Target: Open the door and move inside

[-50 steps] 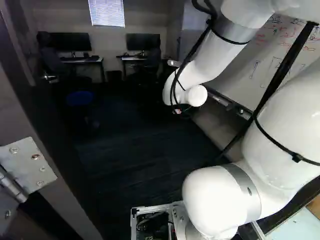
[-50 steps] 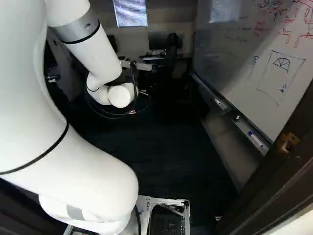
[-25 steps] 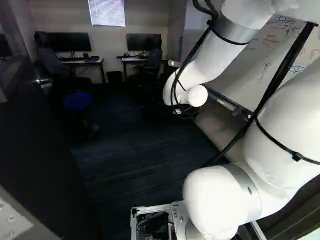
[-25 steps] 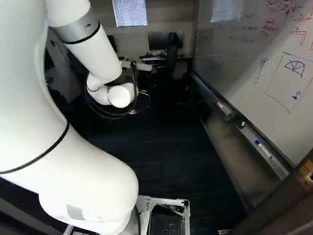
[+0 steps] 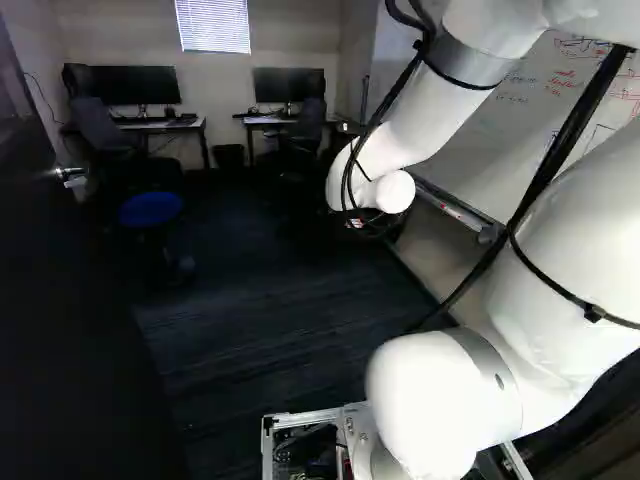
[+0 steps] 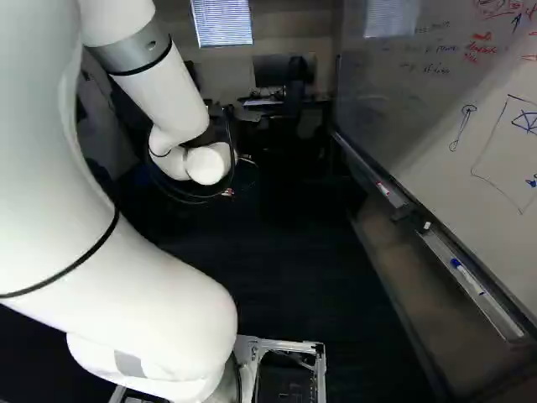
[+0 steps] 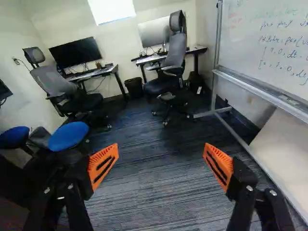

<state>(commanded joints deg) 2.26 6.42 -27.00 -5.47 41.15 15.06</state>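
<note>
The dark door [image 5: 70, 330] stands open at the left of the left base view. The gripper [image 7: 160, 161] has its fingers spread wide, the carpet [image 7: 159, 187] showing between them.

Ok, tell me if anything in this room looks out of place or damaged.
Nothing stands out: the door stands open, the office chairs are upright near the desks, and a marker lies on the whiteboard tray. No spill or damage shows.

base pair: behind arm [image 5: 425, 120], facing ahead-down | wrist: facing ahead, nearer desks [image 7: 98, 72] | all share whiteboard [image 6: 436, 126]
</note>
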